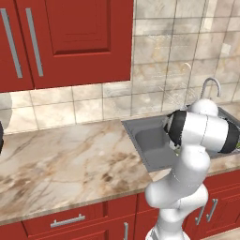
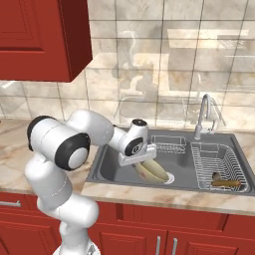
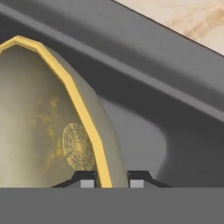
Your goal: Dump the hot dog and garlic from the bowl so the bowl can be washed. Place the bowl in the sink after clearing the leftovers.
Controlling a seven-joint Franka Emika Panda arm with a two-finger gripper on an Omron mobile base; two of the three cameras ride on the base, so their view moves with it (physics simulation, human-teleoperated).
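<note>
One bowl (image 2: 152, 171), round, shallow and olive-yellow with a paler yellow rim, is what you are holding: the jaws are clamped on its rim, one fingertip (image 3: 85, 179) inside and the other outside. It is hanging tilted on edge low in the sink (image 2: 107, 164), just beside the round drain. Its mottled inside is showing a faint ring pattern at the centre in the hand view. The sink is a dark grey, smooth rectangular basin with a chrome gooseneck faucet (image 2: 203, 115) behind it. A wire rack (image 2: 217, 167) is sitting in its right side, with a brown, elongated item (image 2: 225, 183) lying inside. Beige veined marble is forming the desk (image 1: 65, 159), under red cabinets (image 1: 70, 42) and glossy tiled wall.
</note>
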